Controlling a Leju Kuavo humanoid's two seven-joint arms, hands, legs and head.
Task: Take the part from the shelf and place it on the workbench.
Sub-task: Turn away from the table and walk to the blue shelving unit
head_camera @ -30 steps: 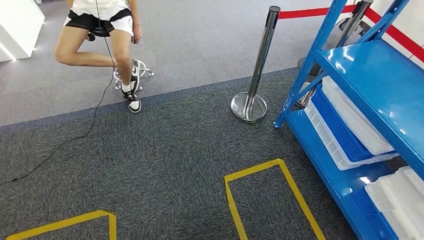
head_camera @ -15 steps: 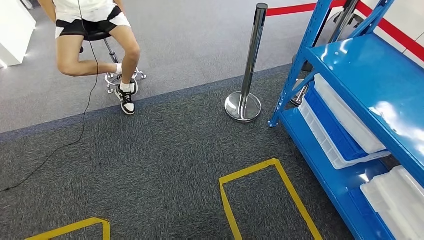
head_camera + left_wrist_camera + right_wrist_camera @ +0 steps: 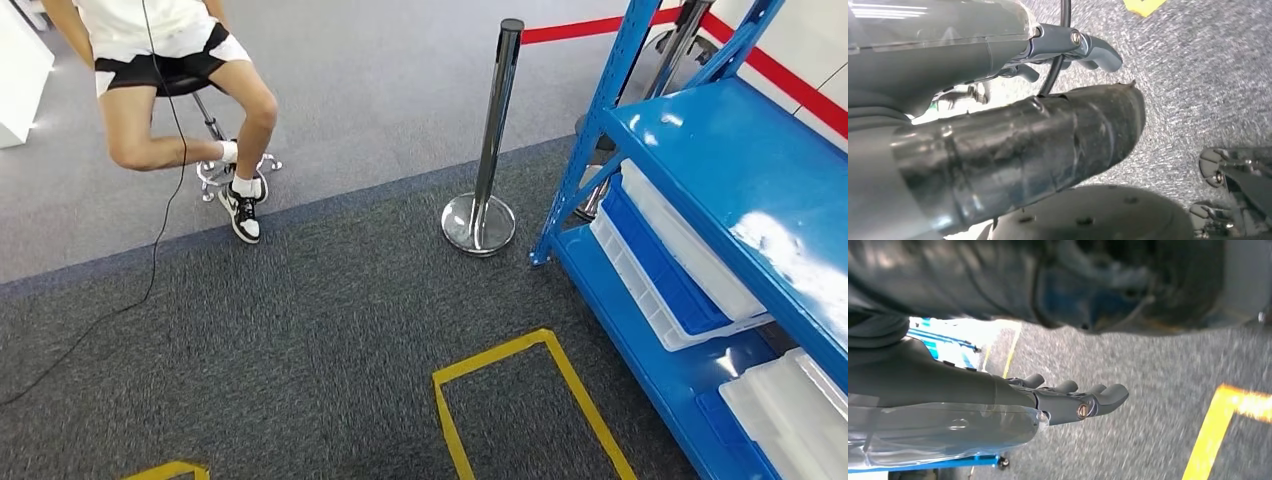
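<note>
While the blue shelf [image 3: 715, 160] stands at right with white bins [image 3: 690, 240] on its lower tiers, no part is identifiable. Left hand [image 3: 1083, 47] and right hand [image 3: 1073, 400] hang over grey carpet [image 3: 300, 330], fingers extended, holding nothing.

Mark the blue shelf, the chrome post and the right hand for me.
Blue shelf [image 3: 700, 140]: head view, bare top deck.
Chrome post [image 3: 493, 130]: head view, middle of the upright pole.
Right hand [image 3: 1073, 400]: right wrist view, base of the fingers.
</note>
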